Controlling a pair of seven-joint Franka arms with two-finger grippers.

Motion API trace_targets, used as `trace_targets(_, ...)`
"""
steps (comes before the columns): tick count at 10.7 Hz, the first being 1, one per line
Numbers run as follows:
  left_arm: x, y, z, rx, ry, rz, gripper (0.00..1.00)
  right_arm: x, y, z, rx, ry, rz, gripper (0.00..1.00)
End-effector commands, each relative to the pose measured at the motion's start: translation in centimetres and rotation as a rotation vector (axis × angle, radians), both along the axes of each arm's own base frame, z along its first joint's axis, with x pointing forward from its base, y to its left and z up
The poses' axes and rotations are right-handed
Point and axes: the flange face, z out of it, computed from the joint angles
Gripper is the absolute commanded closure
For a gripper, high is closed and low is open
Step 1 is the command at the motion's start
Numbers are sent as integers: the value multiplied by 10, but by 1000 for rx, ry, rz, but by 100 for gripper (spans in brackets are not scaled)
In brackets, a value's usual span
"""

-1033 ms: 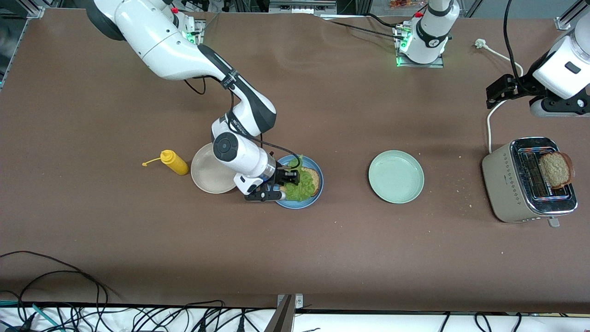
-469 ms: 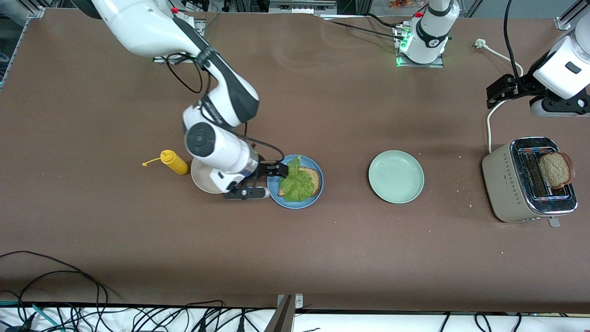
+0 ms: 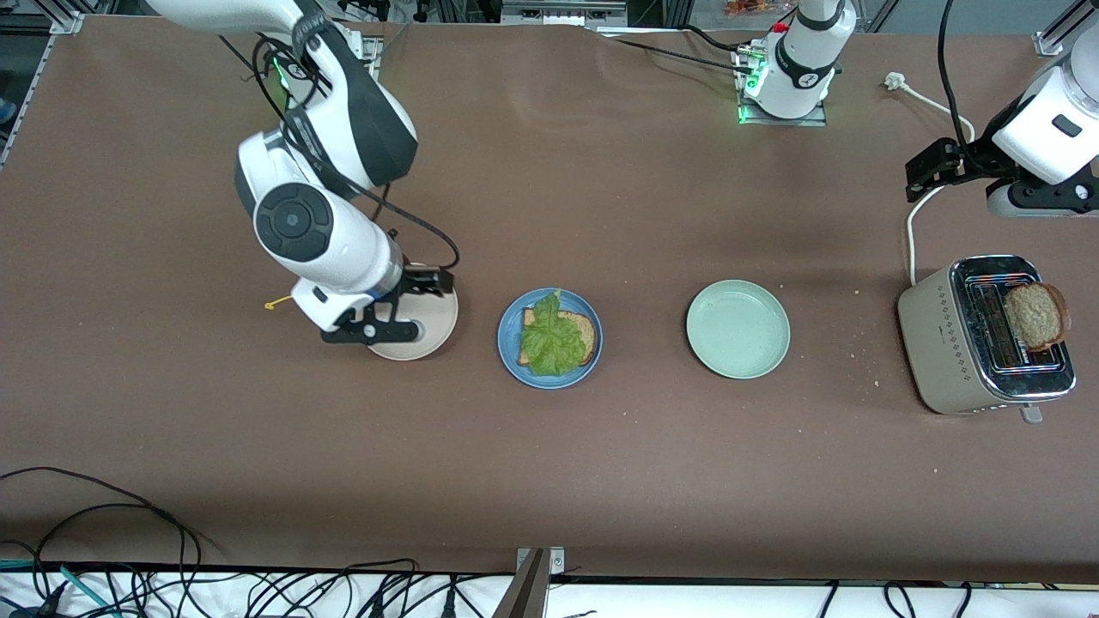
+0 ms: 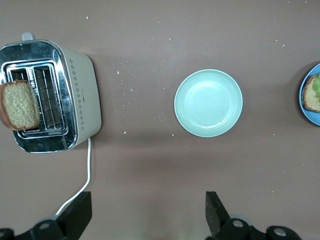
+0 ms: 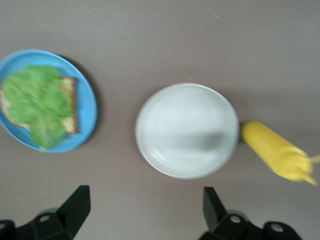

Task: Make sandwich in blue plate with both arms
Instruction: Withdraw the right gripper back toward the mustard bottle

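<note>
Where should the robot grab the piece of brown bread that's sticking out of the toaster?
Probably by the upper half of the brown bread slice, which sticks out of the slot of the beige toaster with the shiny metal top. It stands on edge, leaning a little, so coming down from above with the jaws across its two flat faces looks best. The open left gripper is closest.

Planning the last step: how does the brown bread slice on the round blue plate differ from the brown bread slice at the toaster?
The bread slice on the round blue plate lies flat; the bread slice at the beige-and-chrome toaster leans over its slots. The plate slice is mostly covered by a crinkled green lettuce leaf; the toaster slice is bare. The plate slice sits mid-table; the toaster slice is at the left arm's end. Both are brown with darker crust.
</note>
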Motion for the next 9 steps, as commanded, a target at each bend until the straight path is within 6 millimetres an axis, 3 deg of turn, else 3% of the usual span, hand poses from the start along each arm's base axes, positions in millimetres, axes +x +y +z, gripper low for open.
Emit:
trace_targets(1, 0, 0, 6, -3, 2, 10, 0, -10, -75, 41, -108, 90, 148, 0)
trace_targets(4, 0, 3, 6, -3, 2, 14, 0, -11, -170, 49, -91, 187, 289, 0)
trace_targets(7, 0, -1, 6, -3, 2, 10, 0, -13, -266, 38, 39, 227, 408, 0)
trace_targets(9, 0, -1, 6, -3, 2, 10, 0, -6, -332, 14, 165, 190, 552, 0)
